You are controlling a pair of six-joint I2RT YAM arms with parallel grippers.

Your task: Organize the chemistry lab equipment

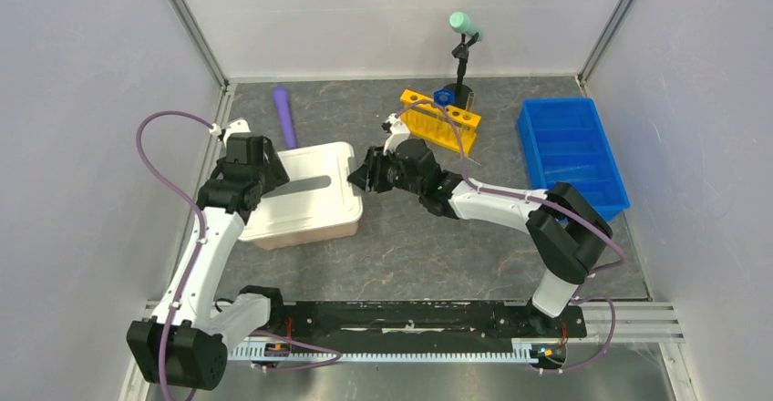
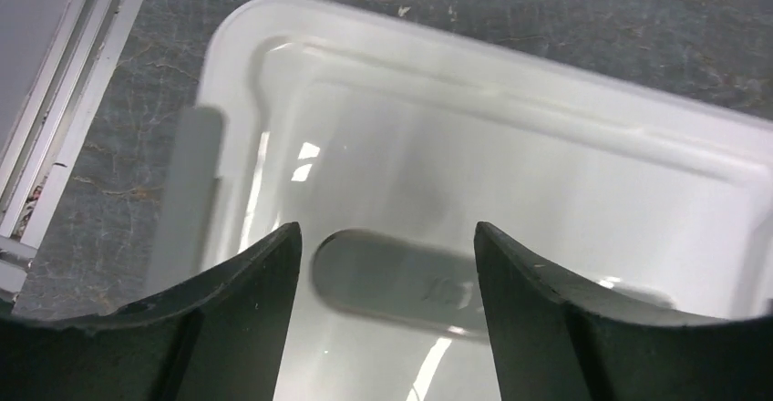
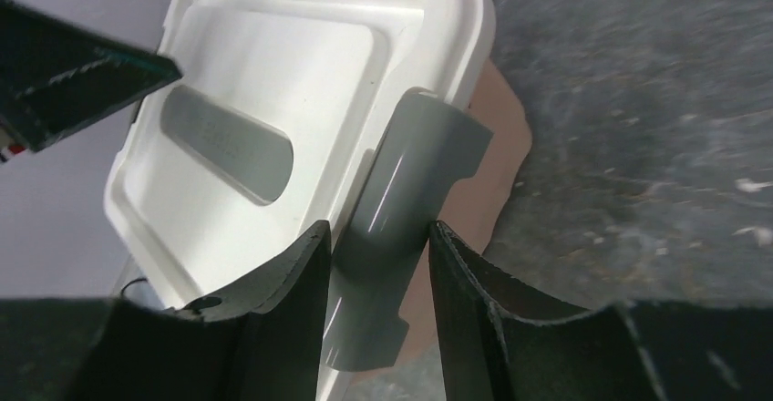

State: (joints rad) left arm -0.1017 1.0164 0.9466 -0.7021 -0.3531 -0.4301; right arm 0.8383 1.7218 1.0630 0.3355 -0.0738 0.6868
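A white-lidded box [image 1: 310, 208] sits left of centre with its lid [image 2: 510, 146] on, so its contents are hidden. My left gripper [image 2: 387, 232] hovers open over the lid's left part [image 1: 264, 169], with the grey oval handle [image 2: 392, 278] showing between its fingers. At the box's right end [image 1: 360, 175], my right gripper [image 3: 376, 228] is closing on the grey side latch [image 3: 410, 173]. A second grey latch [image 2: 193, 191] lies on the left end. A blue-capped item [image 1: 444, 97] stands at the yellow rack [image 1: 439, 120]. Some lab equipment shows.
A blue bin [image 1: 570, 150] stands at the right. The purple cylinder [image 1: 284, 114] lies behind the box. Behind the rack rises the black stand with a mint-green top [image 1: 463, 46]. Grey walls close in the table on three sides.
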